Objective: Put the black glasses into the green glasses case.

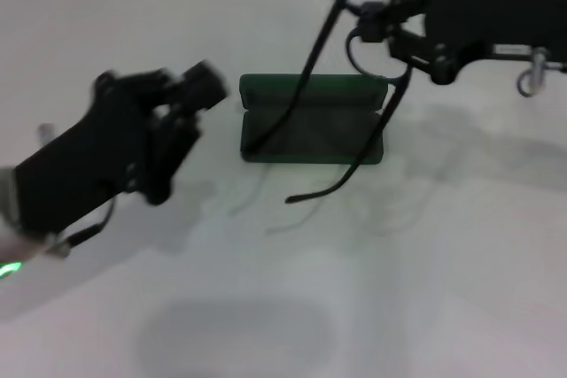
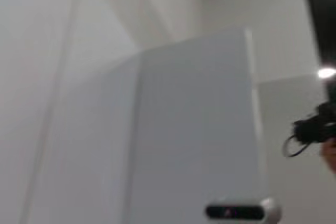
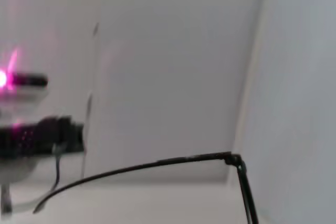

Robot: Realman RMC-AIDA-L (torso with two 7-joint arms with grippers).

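Glasses (image 1: 341, 59) dangle pinched in the right gripper (image 1: 376, 24) with the open green glasses case (image 1: 310, 130) below, so lower slowly, temples first; left gripper's (image 1: 190, 99) fingers unreadable.

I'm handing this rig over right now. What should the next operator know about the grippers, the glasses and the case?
Right gripper: shut on the glasses, held in the air above the case, temple arms unfolded and hanging down over it.
Left gripper: raised off the table to the left of the case, holding nothing visible.
Case: open on the table, nothing inside yet.
Done: glasses picked up and brought over the case.
Left: lower them in, probably folding the arms first, then release.
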